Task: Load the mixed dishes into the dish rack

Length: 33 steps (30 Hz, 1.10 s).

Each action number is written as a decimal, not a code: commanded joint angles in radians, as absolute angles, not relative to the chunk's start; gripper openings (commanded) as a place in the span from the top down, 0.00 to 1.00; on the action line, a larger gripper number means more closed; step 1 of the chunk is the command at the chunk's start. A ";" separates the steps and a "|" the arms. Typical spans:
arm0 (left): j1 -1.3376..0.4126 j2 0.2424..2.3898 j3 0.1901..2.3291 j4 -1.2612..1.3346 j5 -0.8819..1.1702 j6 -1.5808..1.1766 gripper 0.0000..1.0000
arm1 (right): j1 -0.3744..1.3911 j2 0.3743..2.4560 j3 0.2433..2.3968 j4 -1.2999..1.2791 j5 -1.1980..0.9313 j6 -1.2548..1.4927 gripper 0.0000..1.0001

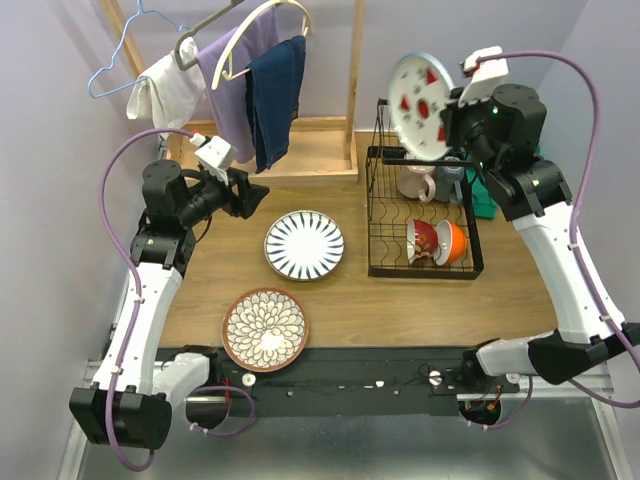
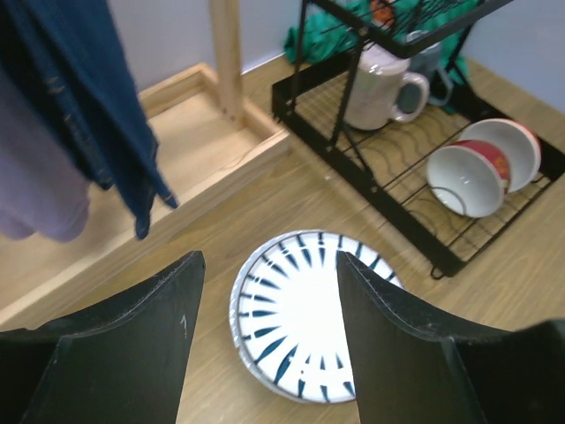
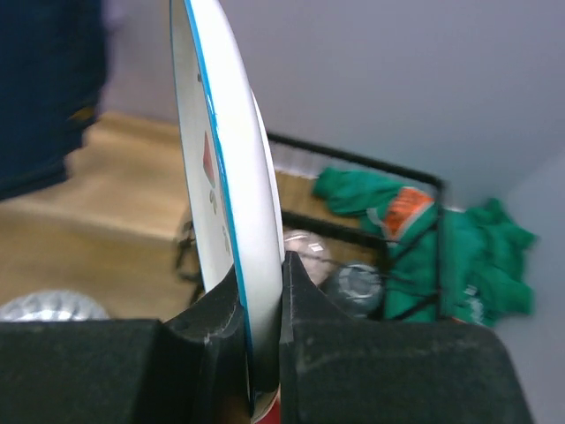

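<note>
The white plate with dark-blue stripes (image 1: 304, 245) lies flat on the table left of the black wire dish rack (image 1: 424, 273). My left gripper (image 1: 247, 193) hovers open up and to its left. In the left wrist view the striped plate (image 2: 296, 318) shows between the spread fingers (image 2: 141, 344). My right gripper (image 1: 450, 108) is shut on the rim of the white plate with red fruit motifs (image 1: 420, 92), held on edge above the rack's back; that plate (image 3: 225, 150) stands edge-on between the pads. A pale mug (image 1: 417, 183) and the red and orange bowls (image 1: 438, 242) sit in the rack.
A brown plate with a white petal pattern (image 1: 265, 328) lies near the table's front edge. The wooden clothes stand (image 1: 300, 150) with hanging garments (image 1: 277, 95) fills the back left. A green cloth (image 3: 441, 238) lies behind the rack.
</note>
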<state>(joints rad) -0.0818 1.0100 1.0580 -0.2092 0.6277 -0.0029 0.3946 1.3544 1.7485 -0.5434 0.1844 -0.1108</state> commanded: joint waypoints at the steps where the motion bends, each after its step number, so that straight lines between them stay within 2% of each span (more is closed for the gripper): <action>1: -0.129 1.003 1.065 -0.135 0.676 -0.058 0.29 | 0.302 1.411 1.802 -0.311 0.616 -0.130 1.00; 5: -0.147 0.994 1.040 -0.153 0.670 -0.049 0.28 | 0.282 1.512 1.914 -0.374 0.793 -0.172 1.00; 9: -0.150 0.977 1.005 -0.152 0.666 -0.048 0.28 | 0.262 1.565 1.962 -0.425 0.834 -0.167 1.00; 17: -0.149 0.968 0.965 -0.137 0.666 -0.061 0.27 | 0.235 1.657 2.049 -0.500 0.818 -0.181 0.99; 33: -0.143 1.017 0.953 -0.106 0.673 -0.081 0.27 | 0.218 1.652 1.968 -0.508 0.637 -0.176 1.00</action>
<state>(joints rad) -0.1463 1.0008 0.9661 -0.1497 0.6468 -0.0586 0.2207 1.6794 1.9781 -0.5823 0.6910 -0.1841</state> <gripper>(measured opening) 0.731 0.181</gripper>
